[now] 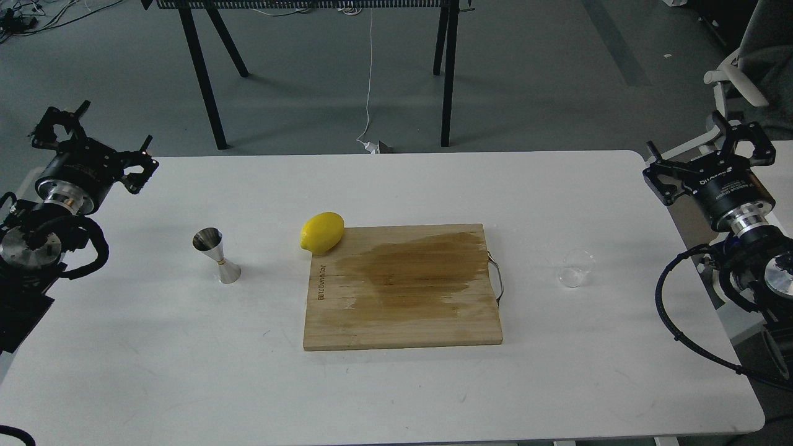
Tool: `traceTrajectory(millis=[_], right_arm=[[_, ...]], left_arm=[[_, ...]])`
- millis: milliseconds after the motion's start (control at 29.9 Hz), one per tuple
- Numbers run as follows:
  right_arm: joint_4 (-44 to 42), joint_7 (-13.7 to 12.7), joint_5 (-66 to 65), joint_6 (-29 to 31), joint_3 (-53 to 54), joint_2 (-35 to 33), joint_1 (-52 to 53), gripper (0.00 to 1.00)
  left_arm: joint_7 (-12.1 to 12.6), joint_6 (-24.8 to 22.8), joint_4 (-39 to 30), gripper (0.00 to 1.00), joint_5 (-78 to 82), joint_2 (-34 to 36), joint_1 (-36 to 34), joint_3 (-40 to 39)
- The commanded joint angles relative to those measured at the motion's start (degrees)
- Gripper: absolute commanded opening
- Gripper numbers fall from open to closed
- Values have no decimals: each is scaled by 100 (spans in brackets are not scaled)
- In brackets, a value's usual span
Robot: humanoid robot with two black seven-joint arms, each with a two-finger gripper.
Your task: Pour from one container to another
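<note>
- the white surface (396,396) is bare at its near edge
- a wooden cutting board (403,288) lies flat in the middle, with a dark wet-looking stain across its far half and a thin metal handle (497,279) on its right edge
- the clear glass cup (575,269) stands upright to the right of the board, apart from it and near the surface's right side; whether it holds anything i cannot tell
- the steel jigger (216,254) stands upright to the left of the board, well apart from the cup, with the board between them
- a yellow lemon (322,232) sits at the board's far left corner, partly overhanging its edge
- the left gripper (93,145) hangs at the surface's far left edge, fingers spread apart and gripping nothing; it is well away from the jigger
- the right gripper (709,158) hangs off the far right edge, fingers likewise spread and empty; it is apart from the cup
- beyond the surface, black table legs (204,74) stand on a grey floor; a white cable (370,80) runs down to a plug
</note>
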Motion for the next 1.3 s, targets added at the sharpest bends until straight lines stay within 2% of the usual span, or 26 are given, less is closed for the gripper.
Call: traceTrajectory(millis=[0, 301, 401, 602, 702, 936, 1271], right_arm=[[0, 0, -9, 0, 0, -9, 1, 99], [-9, 0, 0, 0, -9, -9, -8, 99], [-9, 0, 0, 0, -9, -9, -25, 99], [-9, 0, 0, 0, 8, -79, -60, 99], [0, 0, 0, 0, 8, -88, -60, 99], [8, 0, 0, 0, 0, -71, -60, 99], [0, 0, 0, 0, -9, -53, -60, 99]], left_arm=[[9, 0, 0, 100, 0, -2, -6, -18], [0, 0, 8, 100, -131, -37, 12, -281], [70, 0, 34, 100, -106, -2, 3, -264], [79, 0, 1026, 100, 982, 7, -295, -255], [44, 0, 1256, 100, 1563, 77, -532, -255], [18, 0, 1256, 100, 2109, 1061, -699, -255], [88, 0, 1177, 100, 2996, 1132, -841, -255]])
